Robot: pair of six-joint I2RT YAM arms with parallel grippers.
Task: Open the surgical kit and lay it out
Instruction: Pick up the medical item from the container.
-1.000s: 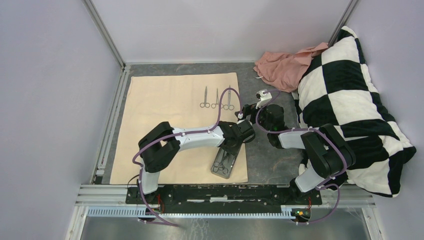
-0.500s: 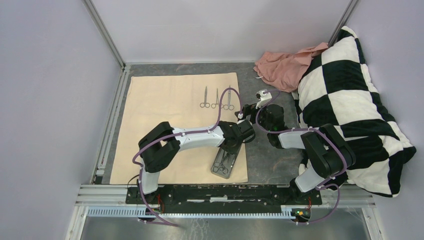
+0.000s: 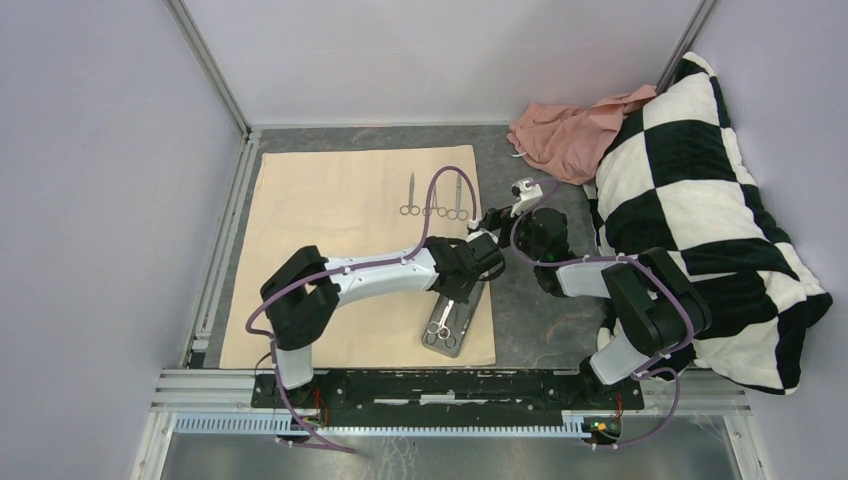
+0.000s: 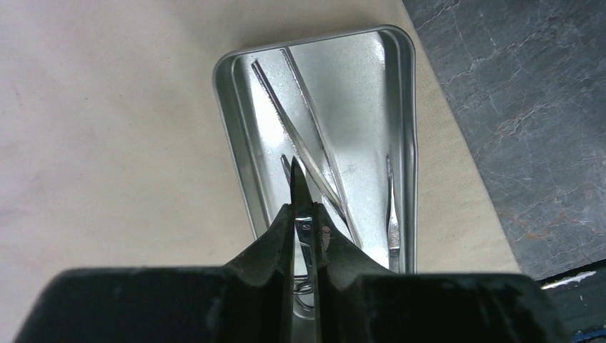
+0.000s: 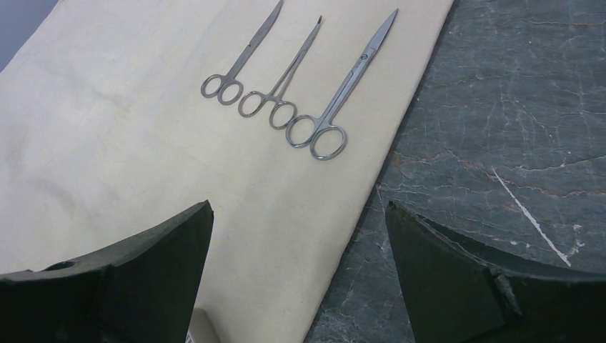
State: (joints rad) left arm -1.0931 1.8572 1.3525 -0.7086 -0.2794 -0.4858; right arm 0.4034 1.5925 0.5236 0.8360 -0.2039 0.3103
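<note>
Fingers of left arm (image 4: 268, 250) nipping slim instrument (image 4: 299, 187), perhaps scissors, over tray (image 4: 357, 93), right fingers (image 5: 143, 264) wide apart, empty.

Left gripper (image 4: 304, 214) clamped, right gripper (image 5: 299, 209) spread wide.

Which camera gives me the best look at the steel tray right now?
Left wrist: it shows the steel tray close up, its inside visible, with the left gripper shut on an instrument there. Top external shows the tray small, its far end under the left arm. Right wrist does not show it.
</note>
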